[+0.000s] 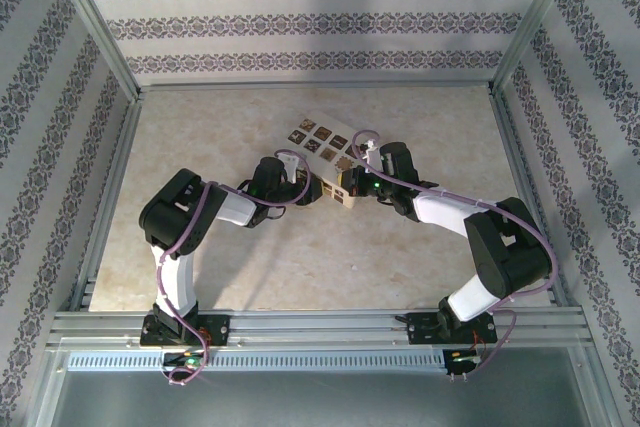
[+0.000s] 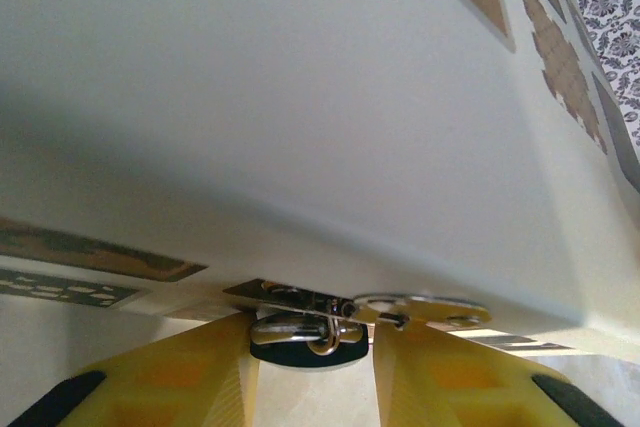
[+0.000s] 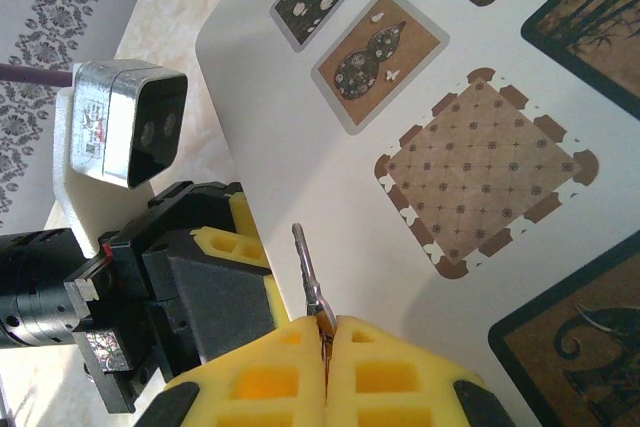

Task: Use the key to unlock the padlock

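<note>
Currently, the right gripper's (image 3: 325, 332) jaws are pressed together on the key (image 3: 305, 267), whose blade runs straight out from the fingertips beside the cream box (image 2: 300, 127) edge. The left gripper's (image 2: 312, 327) jaws stand part-spread, closely flanking the padlock (image 2: 307, 342); whether they clamp it cannot be told. The padlock hangs from the hasp (image 2: 300, 297) under the box edge, nearer the left arm, so the key likely has to come to it.

From the left wrist, the cream box (image 2: 300, 127) is seen blurred and partly cut off. The padlock (image 2: 306, 339) is partly masked by the left gripper (image 2: 312, 377). The head of the key (image 3: 306, 272) is buried within the right gripper (image 3: 327, 337).
</note>
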